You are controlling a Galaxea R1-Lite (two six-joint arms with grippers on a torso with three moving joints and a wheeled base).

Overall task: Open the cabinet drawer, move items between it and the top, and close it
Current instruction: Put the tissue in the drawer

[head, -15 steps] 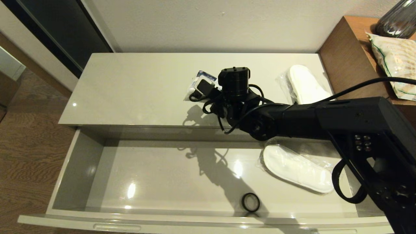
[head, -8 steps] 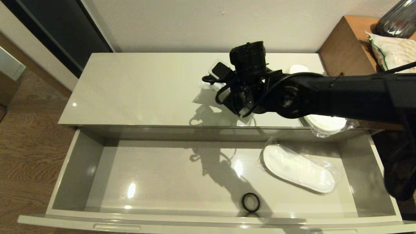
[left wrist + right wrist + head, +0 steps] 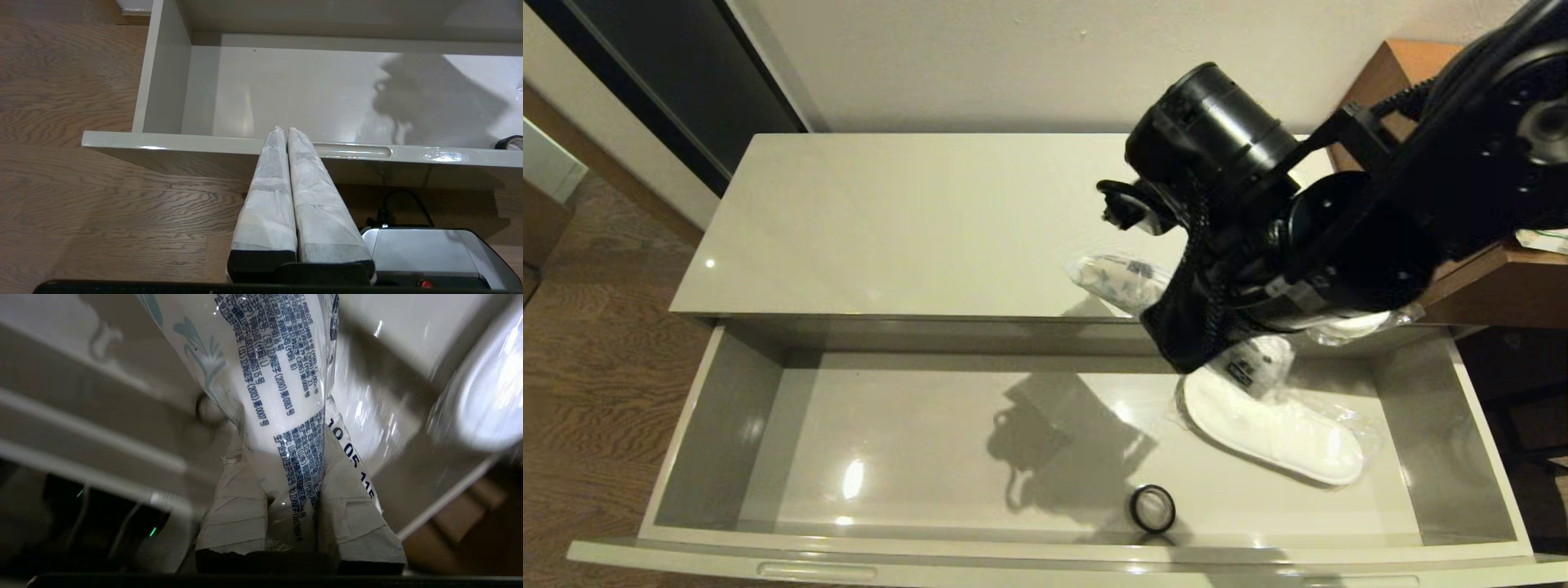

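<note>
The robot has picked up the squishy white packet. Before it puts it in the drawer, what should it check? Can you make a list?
1. Wide cream drawer open: ok.
2. Soft white plastic packet with blue print pinched by the right gripper: ok.
3. Bare drawer floor to drop onto: ok, left of the plastic-wrapped white slipper and the small black ring.
4. Packet hangs over the drawer, not the glossy cream cabinet top: cannot tell; the arm hides most of it.
5. Left gripper out of the way: ok, shut, in front of the drawer.
</note>
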